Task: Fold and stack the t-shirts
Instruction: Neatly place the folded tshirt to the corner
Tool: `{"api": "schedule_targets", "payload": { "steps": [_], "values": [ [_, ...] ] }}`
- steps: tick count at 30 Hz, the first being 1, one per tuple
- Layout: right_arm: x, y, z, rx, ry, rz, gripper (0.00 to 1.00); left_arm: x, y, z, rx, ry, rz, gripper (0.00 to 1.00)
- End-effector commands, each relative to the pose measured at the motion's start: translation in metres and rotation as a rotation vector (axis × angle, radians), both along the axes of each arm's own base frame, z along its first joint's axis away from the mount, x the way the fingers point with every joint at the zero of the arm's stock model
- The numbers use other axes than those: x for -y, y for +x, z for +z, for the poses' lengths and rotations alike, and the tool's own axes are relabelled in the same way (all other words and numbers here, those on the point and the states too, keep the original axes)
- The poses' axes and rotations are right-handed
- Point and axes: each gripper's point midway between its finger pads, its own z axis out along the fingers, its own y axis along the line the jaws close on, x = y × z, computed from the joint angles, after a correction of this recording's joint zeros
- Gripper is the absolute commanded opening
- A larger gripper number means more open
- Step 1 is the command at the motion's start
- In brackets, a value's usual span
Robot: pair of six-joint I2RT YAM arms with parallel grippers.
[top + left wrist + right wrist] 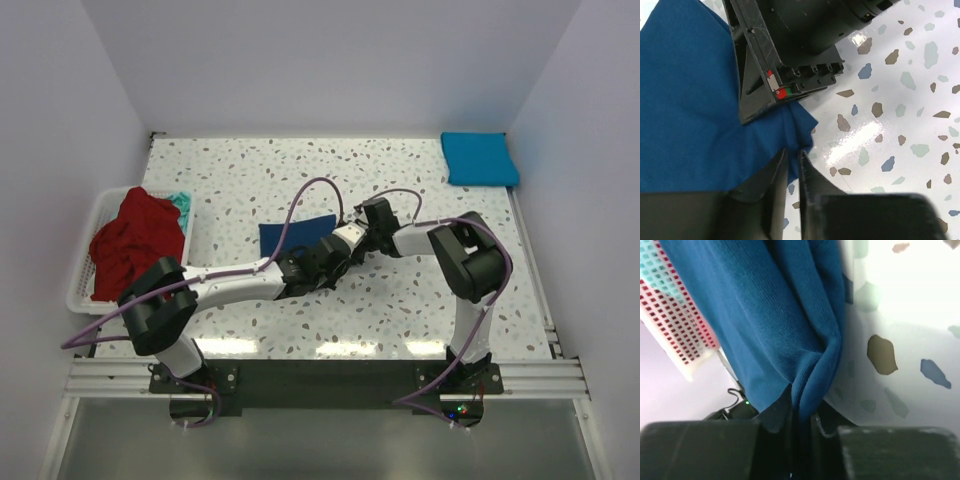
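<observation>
Table (400, 300): speckled top. It carries the basket at its left edge, one tee at the centre and one in the far right corner.
Basket (78, 297): white, slatted, holding two tees.
Red t-shirt (130, 245): a loose heap filling most of the basket and lying short of its near rim.
Teal t-shirt (180, 205): only a small patch shows, at the basket's far right corner beside the red one.
Navy blue t-shirt (290, 232): flat on the table's centre, its near edge under both grippers.
Turquoise-blue t-shirt (478, 158): folded square, well apart from the rest.
Right gripper (801, 412): closed tight on a bunched fold of the navy cloth.
Left gripper (794, 156): fingers a sliver apart at the cloth's corner; whether they pinch it is unclear.
</observation>
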Motion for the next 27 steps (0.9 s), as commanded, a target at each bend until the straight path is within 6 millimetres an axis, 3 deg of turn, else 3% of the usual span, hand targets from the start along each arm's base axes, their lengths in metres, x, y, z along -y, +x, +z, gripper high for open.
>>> {"api": "schedule_targets", "payload": {
  "steps": [1,2,4,5,6,9,10,12,14,16,17,19,21,22,27],
  "values": [
    [0.003,0.004,0.006,0.052,-0.066,0.058,0.10,0.010,0.005,0.021,0.028,-0.084,0.013,0.22],
    [0.005,0.005,0.008,0.075,-0.092,0.078,0.04,0.010,0.006,0.025,0.032,-0.091,0.017,0.30],
    [0.011,0.004,0.008,0.080,-0.130,0.100,0.01,0.009,0.007,0.033,0.042,-0.102,0.029,0.39],
    [0.017,0.006,0.008,0.099,-0.178,0.124,0.00,0.006,0.009,0.043,0.055,-0.120,0.044,0.51],
    [0.021,0.007,0.009,0.113,-0.200,0.137,0.00,0.005,0.011,0.049,0.062,-0.132,0.054,0.57],
    [0.041,0.018,0.010,0.162,-0.320,0.187,0.00,-0.016,0.021,0.069,0.073,-0.159,0.118,0.77],
    [0.049,0.023,0.012,0.175,-0.349,0.194,0.00,-0.024,0.022,0.070,0.068,-0.149,0.134,0.88],
    [0.067,0.036,0.016,0.215,-0.453,0.225,0.00,-0.048,0.032,0.083,0.090,-0.158,0.198,0.97],
    [0.083,0.057,0.025,0.281,-0.536,0.245,0.00,-0.076,0.041,0.090,0.098,-0.148,0.266,1.00],
    [0.110,0.069,0.021,0.275,-0.667,0.244,0.00,-0.108,0.048,0.083,0.085,-0.118,0.339,1.00],
    [0.117,0.080,0.030,0.313,-0.711,0.267,0.00,-0.119,0.048,0.088,0.096,-0.123,0.359,1.00],
    [0.142,0.099,0.032,0.329,-0.831,0.250,0.00,-0.144,0.048,0.073,0.084,-0.088,0.403,1.00],
    [0.157,0.121,0.040,0.358,-0.908,0.258,0.00,-0.161,0.040,0.059,0.069,-0.044,0.418,1.00],
    [0.174,0.133,0.044,0.365,-0.968,0.231,0.00,-0.171,0.038,0.052,0.053,-0.020,0.437,1.00],
    [0.211,0.191,0.065,0.440,-1.126,0.166,0.00,-0.186,0.020,0.022,-0.010,-0.030,0.474,1.00]
  ]
}}
